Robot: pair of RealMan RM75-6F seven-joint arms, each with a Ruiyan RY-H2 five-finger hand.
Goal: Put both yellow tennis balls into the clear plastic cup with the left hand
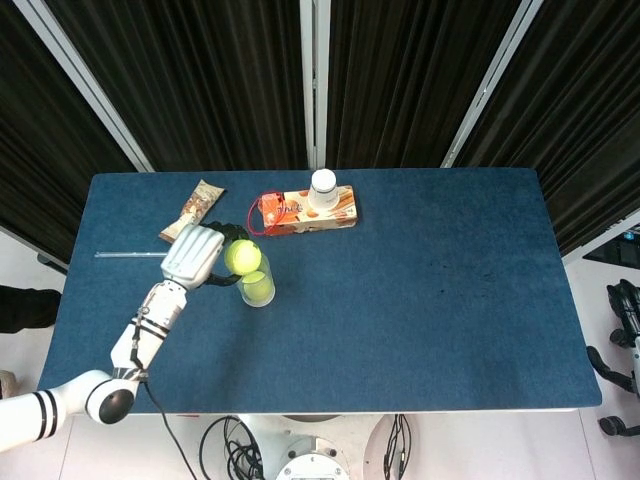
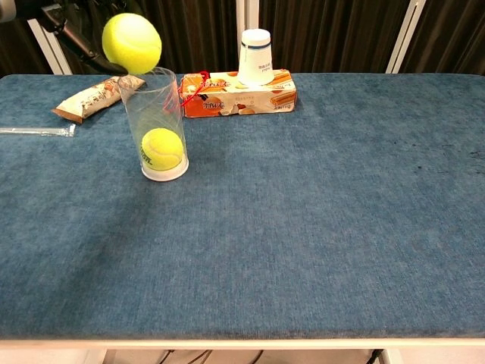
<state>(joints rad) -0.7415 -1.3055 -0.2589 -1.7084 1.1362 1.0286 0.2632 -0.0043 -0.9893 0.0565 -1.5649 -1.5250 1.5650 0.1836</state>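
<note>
A clear plastic cup [image 2: 158,121] stands upright on the blue table, with one yellow tennis ball [image 2: 162,148] lying at its bottom. My left hand [image 1: 195,255] holds the second yellow tennis ball [image 2: 131,42] just above and slightly left of the cup's rim; in the head view this ball [image 1: 242,256] sits over the cup [image 1: 256,285]. In the chest view only dark fingers [image 2: 79,42] show behind the ball. My right hand [image 1: 622,345] hangs off the table's right edge, its fingers mostly cut off by the frame.
An orange carton [image 2: 239,92] with a white paper cup [image 2: 255,57] upside down on it lies behind the cup. A snack bar wrapper [image 2: 89,98] and a clear straw packet [image 2: 36,130] lie at the left. The table [image 2: 318,212] stretches right.
</note>
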